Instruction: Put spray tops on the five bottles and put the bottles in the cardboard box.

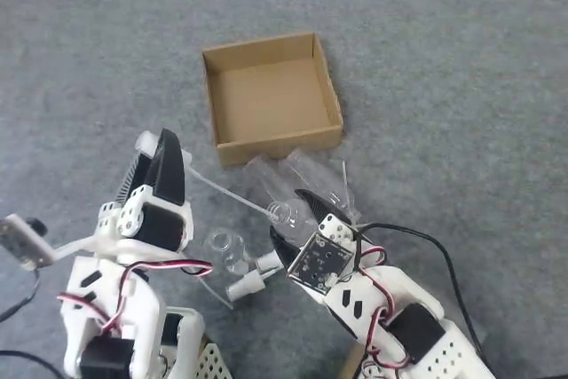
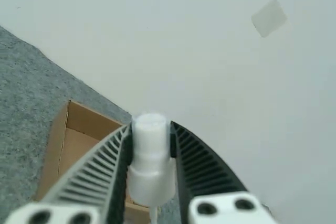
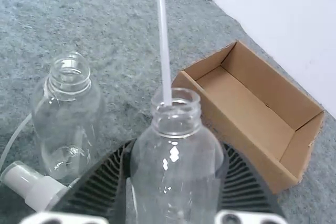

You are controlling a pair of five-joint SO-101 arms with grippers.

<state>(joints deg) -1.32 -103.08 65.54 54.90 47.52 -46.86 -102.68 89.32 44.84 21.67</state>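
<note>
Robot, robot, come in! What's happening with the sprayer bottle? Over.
Left gripper shut on spray top; right gripper shut on bottle. Top's tube tip at the bottle mouth, not seated. Cardboard box holds no bottles; second bottle stands close beside.

Left tool (image 2: pixel 150 129), right tool (image 3: pixel 176 153) — both clamped.

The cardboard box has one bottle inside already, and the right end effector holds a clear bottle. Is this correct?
No. The high view shows the cardboard box empty; no bottle is inside. The right end effector does hold a clear bottle.
</note>
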